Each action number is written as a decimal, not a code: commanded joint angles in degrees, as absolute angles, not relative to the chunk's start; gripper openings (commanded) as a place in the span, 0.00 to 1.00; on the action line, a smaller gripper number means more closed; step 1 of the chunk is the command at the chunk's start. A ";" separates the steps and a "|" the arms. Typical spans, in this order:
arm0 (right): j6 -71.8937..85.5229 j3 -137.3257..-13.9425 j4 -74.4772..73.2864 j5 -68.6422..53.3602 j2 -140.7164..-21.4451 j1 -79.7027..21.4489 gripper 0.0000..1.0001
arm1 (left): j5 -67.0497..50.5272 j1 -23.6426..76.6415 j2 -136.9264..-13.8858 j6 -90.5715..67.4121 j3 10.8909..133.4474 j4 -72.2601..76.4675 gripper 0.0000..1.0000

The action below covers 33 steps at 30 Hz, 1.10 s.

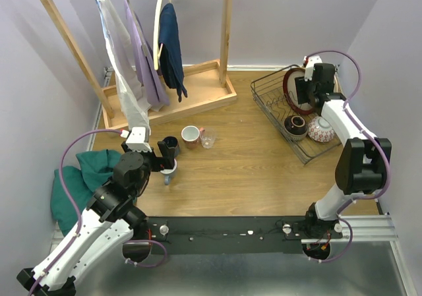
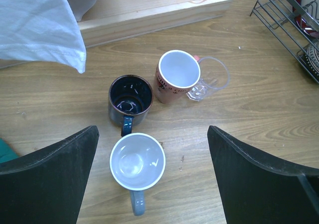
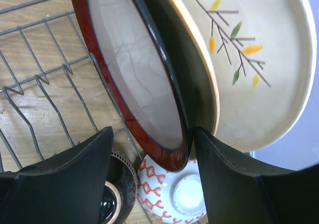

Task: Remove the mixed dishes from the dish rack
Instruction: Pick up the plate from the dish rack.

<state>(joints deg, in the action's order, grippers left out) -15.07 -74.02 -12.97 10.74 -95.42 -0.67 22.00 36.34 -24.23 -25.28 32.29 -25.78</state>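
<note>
Left gripper spread wide over white mug, near-left on bench. Right gripper straddles red-rimmed plate upright in dish rack, far right; can't tell if clamped.
</note>
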 commanded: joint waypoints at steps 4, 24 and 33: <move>-20.30 -78.92 -5.71 9.93 -97.82 -0.44 0.69 | 23.29 35.95 -24.35 -24.87 32.34 -24.35 0.99; -23.73 -83.85 -9.84 10.37 -100.11 -1.41 0.28 | 23.20 35.95 -24.43 -24.70 32.26 -24.17 0.99; -26.63 -86.04 -13.09 8.97 -97.30 -1.41 0.05 | 22.68 35.95 -24.70 -24.35 32.17 -23.91 0.99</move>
